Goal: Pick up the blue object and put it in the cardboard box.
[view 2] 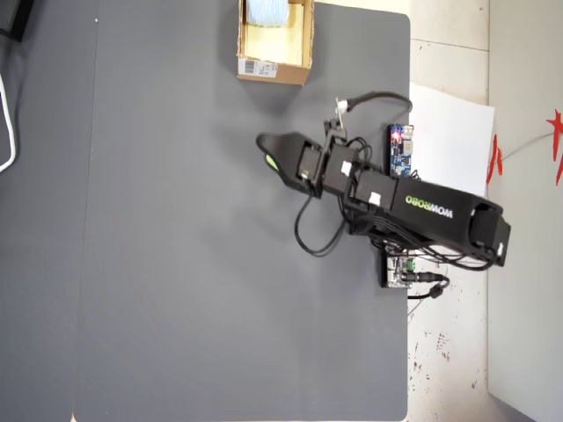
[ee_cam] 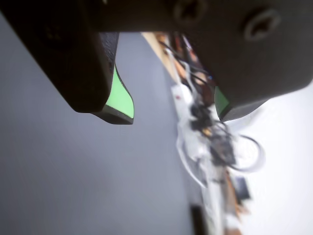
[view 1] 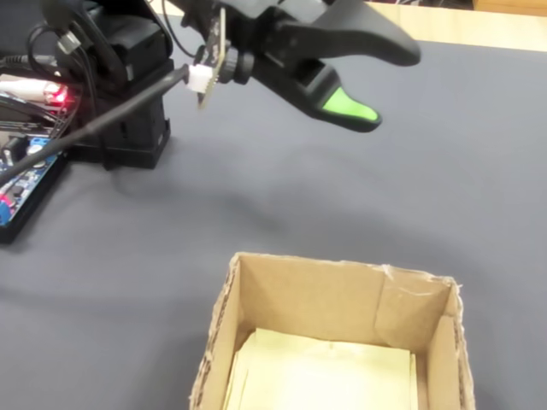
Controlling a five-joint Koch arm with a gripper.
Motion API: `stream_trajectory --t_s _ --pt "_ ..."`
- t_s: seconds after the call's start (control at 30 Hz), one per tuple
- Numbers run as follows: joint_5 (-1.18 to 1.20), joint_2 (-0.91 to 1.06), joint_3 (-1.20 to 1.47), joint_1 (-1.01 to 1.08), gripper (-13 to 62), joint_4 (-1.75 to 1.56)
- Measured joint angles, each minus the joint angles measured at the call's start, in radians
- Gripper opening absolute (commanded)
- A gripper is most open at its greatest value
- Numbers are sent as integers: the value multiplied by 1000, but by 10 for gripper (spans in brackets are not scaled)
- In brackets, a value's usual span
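Note:
In the overhead view the blue object (view 2: 264, 10) is a pale block lying inside the cardboard box (view 2: 274, 70) at the top edge of the mat. The fixed view shows the box (view 1: 308, 299) close up, with its pale yellow floor; the block is hidden there. My gripper (view 2: 266, 154) hovers over the grey mat, well apart from the box and below it in the overhead view. Its jaws stand apart with green pads (ee_cam: 120, 95) and nothing between them. In the fixed view the gripper (view 1: 391, 87) hangs above and behind the box.
The arm's base (view 1: 128, 85) stands at the mat's edge with cables and circuit boards (view 2: 401, 149) beside it. A white sheet (view 2: 450, 132) lies off the mat. The grey mat (view 2: 176, 264) stretches wide to the left in the overhead view.

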Motion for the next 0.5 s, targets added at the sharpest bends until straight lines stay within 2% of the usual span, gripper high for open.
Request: stream_trajectory --t_s 0.3,0.5 --pt "100 3 261 -94 337 -48" --pt "147 3 328 -101 338 -60"
